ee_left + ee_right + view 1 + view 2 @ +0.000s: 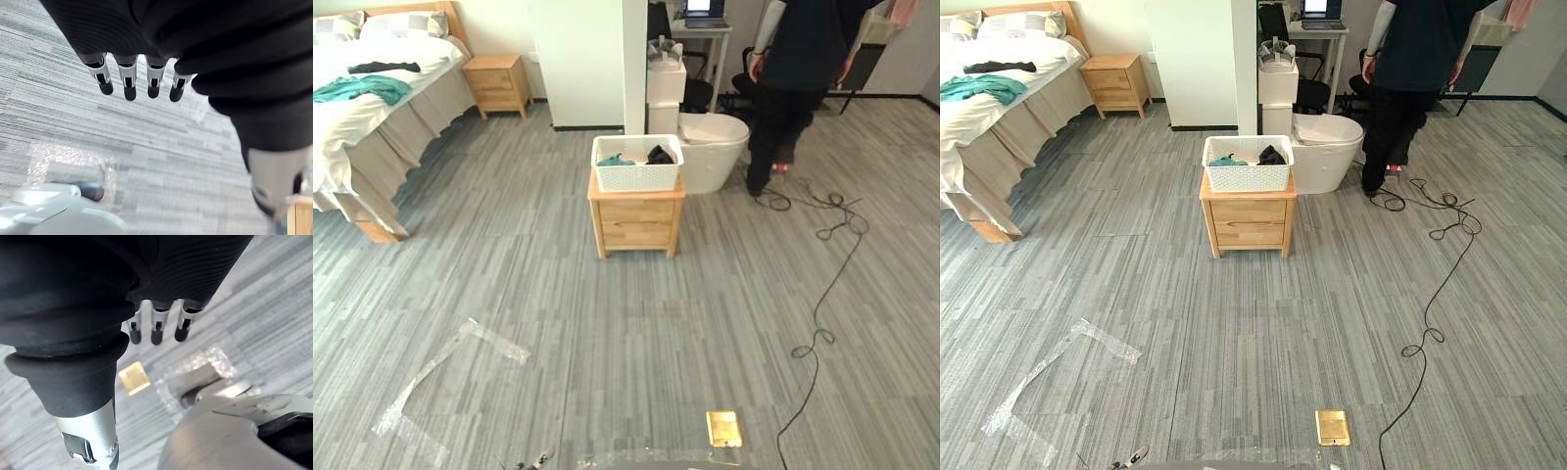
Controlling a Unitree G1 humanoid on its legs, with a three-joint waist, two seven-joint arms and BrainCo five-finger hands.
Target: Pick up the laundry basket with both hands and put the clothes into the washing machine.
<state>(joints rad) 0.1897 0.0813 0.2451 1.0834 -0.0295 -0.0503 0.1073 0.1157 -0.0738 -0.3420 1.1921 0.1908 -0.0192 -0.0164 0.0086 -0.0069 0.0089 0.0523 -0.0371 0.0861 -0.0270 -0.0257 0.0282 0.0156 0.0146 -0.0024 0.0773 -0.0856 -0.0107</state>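
A white perforated laundry basket (637,164) stands on a low wooden nightstand (635,221) in the middle of the room, some way ahead of me. Teal and black clothes (1271,156) lie inside it. Just behind it to the right stands a white rounded unit (713,149). My left hand (129,78) hangs over the grey floor with straight fingers and holds nothing. My right hand (156,328) hangs the same way, fingers straight, far from the basket.
A bed (357,108) with clothes on it fills the far left, and a second nightstand (497,84) stands beside it. A person (803,78) stands at the back right by a desk (705,29). A brass floor plate (723,428) and clear tape (440,377) lie near me.
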